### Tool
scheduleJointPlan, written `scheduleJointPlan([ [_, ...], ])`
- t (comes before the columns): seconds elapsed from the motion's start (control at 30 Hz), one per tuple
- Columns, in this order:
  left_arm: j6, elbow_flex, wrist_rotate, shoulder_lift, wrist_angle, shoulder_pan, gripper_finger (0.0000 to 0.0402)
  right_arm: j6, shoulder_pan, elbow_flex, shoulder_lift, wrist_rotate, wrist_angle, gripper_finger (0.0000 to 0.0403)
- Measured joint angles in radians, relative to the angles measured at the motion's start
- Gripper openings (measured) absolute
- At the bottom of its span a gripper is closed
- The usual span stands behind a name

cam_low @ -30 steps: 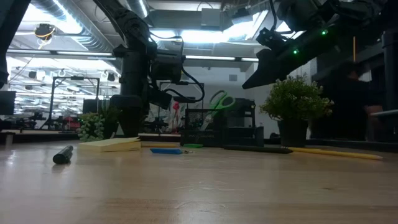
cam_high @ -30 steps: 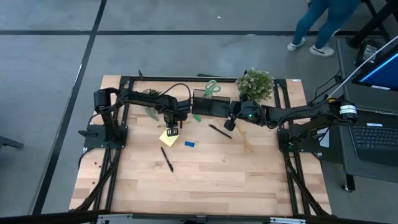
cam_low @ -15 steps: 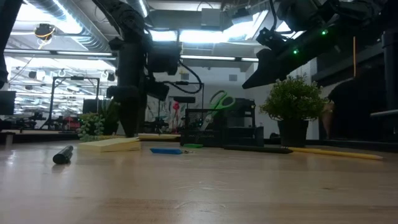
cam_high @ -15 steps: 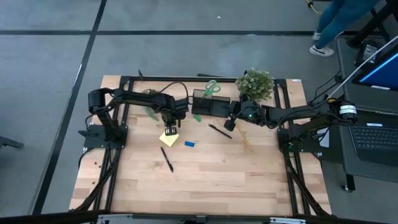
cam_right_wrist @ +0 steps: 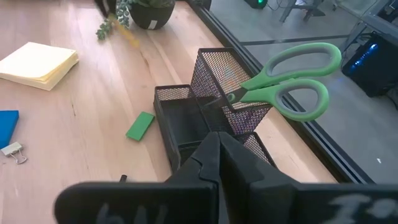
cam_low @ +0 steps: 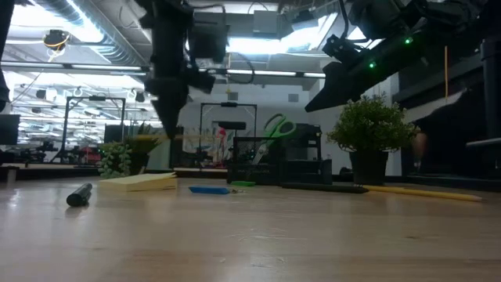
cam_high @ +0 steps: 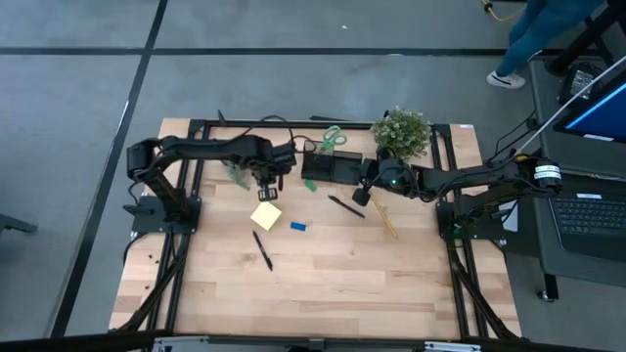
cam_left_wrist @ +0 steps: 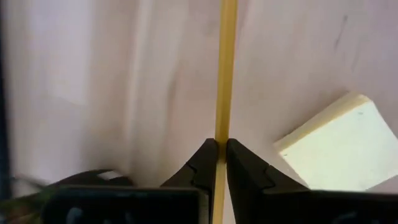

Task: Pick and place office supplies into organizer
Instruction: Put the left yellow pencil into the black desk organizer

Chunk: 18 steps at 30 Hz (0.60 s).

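Note:
My left gripper hangs above the table beside the yellow sticky-note pad, shut on a thin yellow pencil. My right gripper waits shut in the air in front of the black mesh organizer. The green-handled scissors stand in the organizer's taller section. On the table lie a blue eraser, a green eraser, two black pens and another pencil. My left gripper pinches the pencil's shaft between its two fingertips. The fingers come from above, pointing down, and lie across the pencil. The pencil hangs about level, clear of the table, and sticks out on both sides of the fingers in the low view.
A potted green plant stands at the far edge right of the organizer, and a smaller plant left of my left gripper. A small binder clip lies by the blue eraser. The near half of the table is bare wood.
My left gripper has gone straight up from the table by the sticky-note pad, staying shut. The pencil has come up with it and now hangs level, clear of the wood. The pad has stayed where it was.

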Motion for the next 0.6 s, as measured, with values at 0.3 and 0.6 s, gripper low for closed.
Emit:
scheduleJointPlan([
  [0.3,0.133,0.164,-0.197,0.000,-0.028,0.000,0.0022,0.000,0.000,0.000,0.000,0.000,0.000,0.0009],
  [0.6,0.194,0.226,-0.275,0.012,-0.037,0.038,0.0022,0.001,0.000,0.000,0.000,0.000,0.000,0.0009],
])
